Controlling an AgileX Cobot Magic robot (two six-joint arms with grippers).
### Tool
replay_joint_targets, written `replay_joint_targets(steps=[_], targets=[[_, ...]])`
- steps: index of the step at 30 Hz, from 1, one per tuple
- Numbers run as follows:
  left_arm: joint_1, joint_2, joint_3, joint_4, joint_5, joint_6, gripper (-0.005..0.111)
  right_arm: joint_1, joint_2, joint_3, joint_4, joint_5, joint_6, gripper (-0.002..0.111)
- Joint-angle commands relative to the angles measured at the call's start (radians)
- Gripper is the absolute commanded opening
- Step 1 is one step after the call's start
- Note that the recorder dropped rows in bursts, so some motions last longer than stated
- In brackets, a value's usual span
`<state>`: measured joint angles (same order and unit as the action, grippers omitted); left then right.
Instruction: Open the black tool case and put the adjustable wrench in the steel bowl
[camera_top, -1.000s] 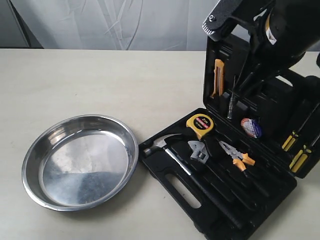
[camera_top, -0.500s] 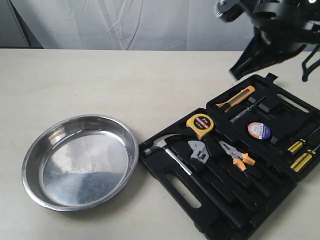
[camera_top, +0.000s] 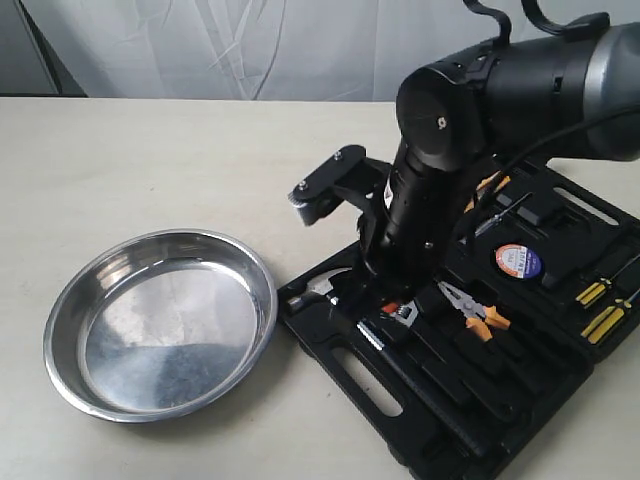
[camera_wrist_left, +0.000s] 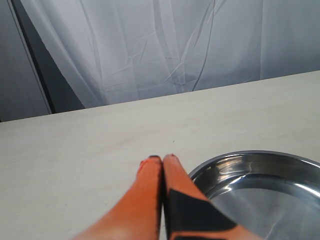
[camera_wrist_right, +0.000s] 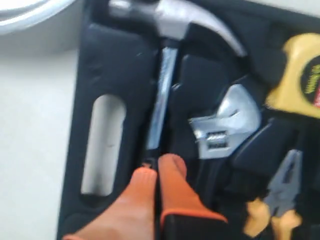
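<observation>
The black tool case (camera_top: 318, 338) lies open and flat on the table, right of the steel bowl (camera_top: 160, 325). The adjustable wrench (camera_wrist_right: 227, 125) rests in its slot between the claw hammer (camera_wrist_right: 170, 22) and the pliers (camera_wrist_right: 280, 200); only part of the adjustable wrench (camera_top: 400, 312) shows under my right arm in the exterior view. My right gripper (camera_wrist_right: 157, 167) is shut, empty, low over the hammer's shaft just beside the wrench. My left gripper (camera_wrist_left: 162, 159) is shut and empty above the table beside the bowl's rim (camera_wrist_left: 240, 156).
The case also holds a yellow tape measure (camera_wrist_right: 300, 75), orange-handled pliers (camera_top: 478, 312), a tape roll (camera_top: 518, 260) and yellow-handled screwdrivers (camera_top: 600, 305). Its handle cut-out (camera_wrist_right: 102, 145) lies beside the hammer. A white curtain (camera_wrist_left: 175, 45) hangs behind the table.
The case lid went from upright to lying flat. My right arm swung down over the tools, covering the tape measure in the exterior view.
</observation>
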<state>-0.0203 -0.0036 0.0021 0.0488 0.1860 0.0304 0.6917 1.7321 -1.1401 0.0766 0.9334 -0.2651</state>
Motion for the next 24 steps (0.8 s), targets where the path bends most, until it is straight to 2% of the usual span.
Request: replay_joint_targets(steps=[1,4,6,8,11,13,15,18,21,24], targets=[[-0.001,0.004,-0.002,-0.002,-0.006,0.000,0.000,-0.004,-0.081,0.052,0.043,0.129,0.068,-0.001],[-0.001,0.004,-0.002,-0.002,-0.006,0.000,0.000,-0.004,-0.155,0.135,0.033,0.218,0.106,-0.001],[-0.001,0.004,-0.002,-0.002,-0.006,0.000,0.000,-0.004,-0.192,0.200,-0.053,0.288,0.106,-0.001],[-0.001,0.004,-0.002,-0.002,-0.006,0.000,0.000,-0.004,-0.204,0.256,-0.235,0.288,0.155,-0.001],[-0.001,0.004,-0.002,-0.002,-0.006,0.000,0.000,-0.032,-0.197,0.296,-0.522,0.288,0.373,-0.001],[-0.001,0.004,-0.002,-0.002,-0.006,0.000,0.000,-0.083,-0.186,0.296,-0.614,0.288,0.514,-0.001],[-0.001,0.004,-0.002,-0.002,-0.006,0.000,0.000,-0.146,-0.176,0.296,-0.649,0.157,0.626,-0.001],[-0.001,0.004,-0.002,-0.002,-0.006,0.000,0.000,-0.221,-0.159,0.296,-0.618,-0.083,0.673,-0.001],[-0.001,0.004,-0.002,-0.002,-0.006,0.000,0.000,-0.242,-0.139,0.296,-0.589,-0.314,0.665,-0.001],[-0.001,0.004,-0.002,-0.002,-0.006,0.000,0.000,-0.242,-0.120,0.296,-0.566,-0.461,0.634,-0.001]])
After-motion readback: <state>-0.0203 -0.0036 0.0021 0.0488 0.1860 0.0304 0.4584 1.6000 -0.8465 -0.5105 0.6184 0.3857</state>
